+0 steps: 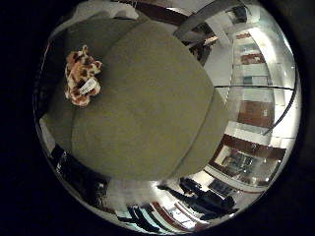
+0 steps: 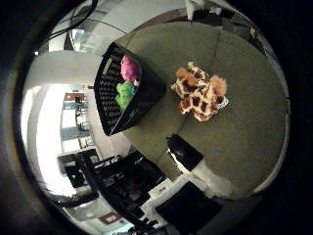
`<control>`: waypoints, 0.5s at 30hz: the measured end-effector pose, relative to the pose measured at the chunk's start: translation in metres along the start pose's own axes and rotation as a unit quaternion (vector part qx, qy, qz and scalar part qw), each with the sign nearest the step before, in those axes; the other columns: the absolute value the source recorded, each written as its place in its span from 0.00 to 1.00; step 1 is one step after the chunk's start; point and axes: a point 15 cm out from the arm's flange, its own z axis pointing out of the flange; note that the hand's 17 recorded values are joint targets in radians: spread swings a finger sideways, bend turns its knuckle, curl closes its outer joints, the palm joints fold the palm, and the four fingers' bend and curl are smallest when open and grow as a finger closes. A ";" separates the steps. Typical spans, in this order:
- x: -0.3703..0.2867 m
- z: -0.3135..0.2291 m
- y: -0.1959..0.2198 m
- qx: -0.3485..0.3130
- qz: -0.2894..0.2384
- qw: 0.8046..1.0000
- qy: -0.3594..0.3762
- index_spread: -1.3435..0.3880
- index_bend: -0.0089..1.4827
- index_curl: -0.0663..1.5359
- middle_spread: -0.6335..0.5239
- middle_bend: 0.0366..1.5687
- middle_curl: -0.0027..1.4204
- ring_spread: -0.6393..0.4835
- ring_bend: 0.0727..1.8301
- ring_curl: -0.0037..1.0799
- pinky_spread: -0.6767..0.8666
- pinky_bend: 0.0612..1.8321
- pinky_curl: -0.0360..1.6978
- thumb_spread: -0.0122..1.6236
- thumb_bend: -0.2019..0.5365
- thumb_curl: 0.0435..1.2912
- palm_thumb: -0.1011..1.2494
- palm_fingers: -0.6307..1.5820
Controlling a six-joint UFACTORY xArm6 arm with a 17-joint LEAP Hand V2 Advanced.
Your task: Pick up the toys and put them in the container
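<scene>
Thumb-side palm view: I see giraffe toy (image 2: 200, 98) lying on olive cushion (image 2: 244, 132), beside black basket (image 2: 110, 93) holding pink toy (image 2: 129, 68) and green toy (image 2: 125, 93), both half hidden. Hand (image 2: 183, 152) barely visible; can't tell finger state.

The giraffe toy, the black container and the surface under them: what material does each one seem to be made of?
Giraffe toy: soft plush, judging by its fuzzy outline and matte spotted fur. A white tag shows on it in the little finger side view.
Black container: probably rigid plastic, since its walls are a perforated grid with a slight sheen.
Olive surface: likely woven upholstery fabric, matte, with a seam between cushions.
</scene>
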 end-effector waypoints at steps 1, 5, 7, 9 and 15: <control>0.001 0.004 -0.002 -0.004 0.000 1.000 -0.001 0.60 0.14 0.28 0.56 0.18 0.23 0.66 0.27 0.23 0.69 0.42 0.17 0.64 0.23 0.23 0.48 0.34; 0.005 0.022 -0.005 -0.023 0.005 1.000 -0.003 0.61 0.12 0.27 0.59 0.16 0.22 0.69 0.24 0.22 0.70 0.41 0.14 0.63 0.23 0.21 0.44 0.34; 0.005 0.032 0.002 -0.040 0.006 0.999 -0.001 0.62 0.12 0.26 0.61 0.15 0.22 0.70 0.24 0.21 0.70 0.41 0.13 0.63 0.23 0.21 0.42 0.35; 0.004 0.041 0.006 -0.050 0.007 0.999 0.001 0.62 0.12 0.25 0.62 0.14 0.22 0.71 0.23 0.21 0.71 0.41 0.12 0.62 0.23 0.20 0.41 0.35; -0.012 0.062 0.005 -0.062 0.002 0.998 -0.004 0.63 0.12 0.24 0.64 0.13 0.23 0.73 0.22 0.21 0.71 0.41 0.09 0.61 0.24 0.20 0.40 0.36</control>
